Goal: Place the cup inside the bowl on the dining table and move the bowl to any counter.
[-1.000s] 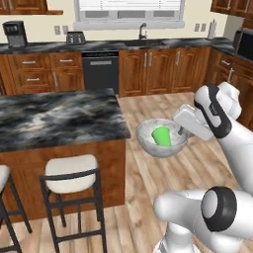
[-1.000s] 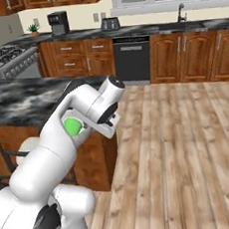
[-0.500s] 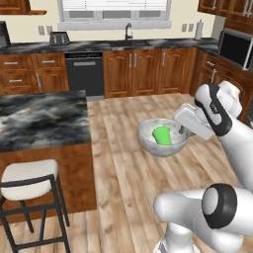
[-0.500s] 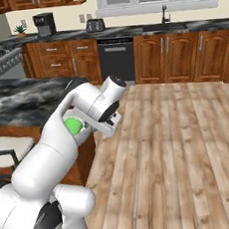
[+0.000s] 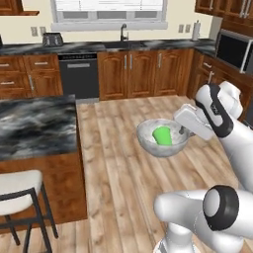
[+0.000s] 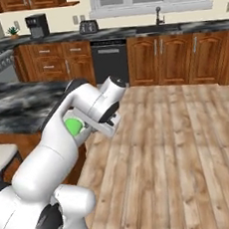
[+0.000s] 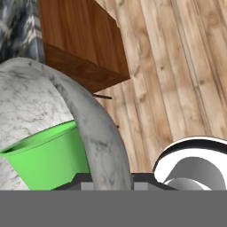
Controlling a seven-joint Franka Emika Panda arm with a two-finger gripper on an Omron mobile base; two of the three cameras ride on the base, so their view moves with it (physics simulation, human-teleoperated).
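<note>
The bowl hangs in the air above the wooden floor, clear of the dining table, with the cup standing inside it. The fingers are closed on the bowl's rim at its right edge, as the hand view shows the rim running down between them with the cup just inside.

Held by one edge only, the bowl could tip or slip round in the grip, and that would throw the cup out onto the floor. A sharp turn or stop of the base would cause the same. The far bench with its sink and tap is well apart, so the carry is long, and setting the bowl down tilted could rock it

No brand, label or writing can be read anywhere
</note>
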